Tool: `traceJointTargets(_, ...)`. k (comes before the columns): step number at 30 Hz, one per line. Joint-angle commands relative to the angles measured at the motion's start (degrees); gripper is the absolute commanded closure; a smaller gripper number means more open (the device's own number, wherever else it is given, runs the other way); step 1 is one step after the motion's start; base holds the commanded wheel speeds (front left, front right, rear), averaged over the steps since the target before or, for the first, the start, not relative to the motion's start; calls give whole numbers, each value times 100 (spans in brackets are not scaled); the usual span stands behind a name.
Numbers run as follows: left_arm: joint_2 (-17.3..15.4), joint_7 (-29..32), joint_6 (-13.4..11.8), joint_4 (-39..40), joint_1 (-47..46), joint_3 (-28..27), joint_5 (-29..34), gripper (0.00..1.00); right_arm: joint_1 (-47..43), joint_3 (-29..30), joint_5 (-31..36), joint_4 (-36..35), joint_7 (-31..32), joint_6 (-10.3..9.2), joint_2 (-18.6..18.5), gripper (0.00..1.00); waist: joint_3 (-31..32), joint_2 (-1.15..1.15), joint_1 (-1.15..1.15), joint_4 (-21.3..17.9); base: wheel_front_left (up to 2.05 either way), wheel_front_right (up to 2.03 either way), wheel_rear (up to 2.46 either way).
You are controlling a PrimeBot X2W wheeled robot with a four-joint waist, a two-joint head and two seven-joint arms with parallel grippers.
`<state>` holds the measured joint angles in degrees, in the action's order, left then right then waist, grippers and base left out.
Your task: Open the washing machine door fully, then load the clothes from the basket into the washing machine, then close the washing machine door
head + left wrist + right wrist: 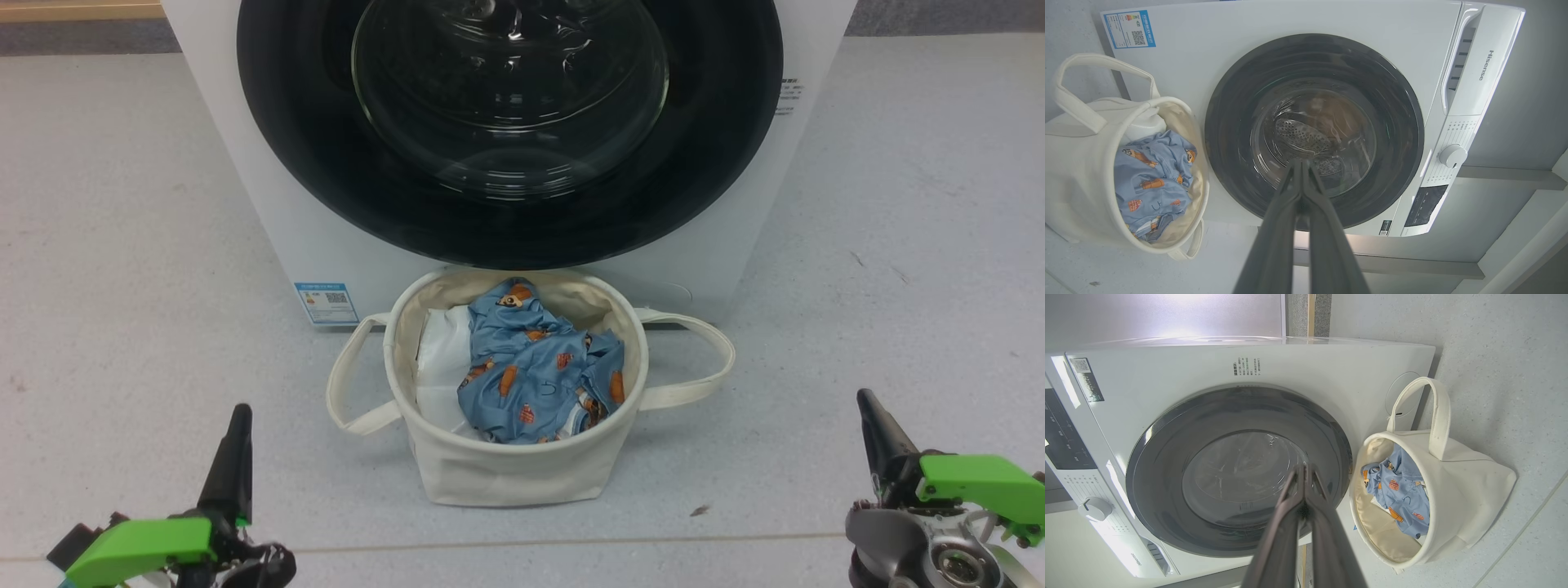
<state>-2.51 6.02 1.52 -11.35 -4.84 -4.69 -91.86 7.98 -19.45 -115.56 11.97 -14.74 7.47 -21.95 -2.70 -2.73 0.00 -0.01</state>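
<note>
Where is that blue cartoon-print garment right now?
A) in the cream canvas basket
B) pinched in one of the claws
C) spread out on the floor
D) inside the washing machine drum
A: the blue garment lies crumpled inside the basket, which stands in front of the closed washing machine door. The left claw and right claw are both shut on nothing.

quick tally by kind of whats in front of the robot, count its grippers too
washing machine: 1
basket: 1
blue printed garment: 1
grippers: 2, left gripper and right gripper
total: 5
</note>
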Motion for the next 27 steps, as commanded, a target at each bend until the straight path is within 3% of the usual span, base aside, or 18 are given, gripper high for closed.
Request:
traceJointTargets(1,-37,40,-9,227,-253,-207,-12,100,200,-62,-2,-201,-26,2,-150,100,0,0,0,0,0,0,0)
traceJointTargets(20,-37,40,-9,227,-253,-207,-12,100,200,-62,-2,-201,-26,2,-150,100,0,0,0,0,0,0,0)
traceJointTargets(21,0,0,0,0,0,0,0,0,0,0,0,0,0,0,0,0,0,0,0,0,0,0,0)
traceJointTargets(27,11,-21,-19,-248,48,-1,-7,0,-41,-61,-6,232,4,0,134,0,-4,2,0,5,0,0,0)
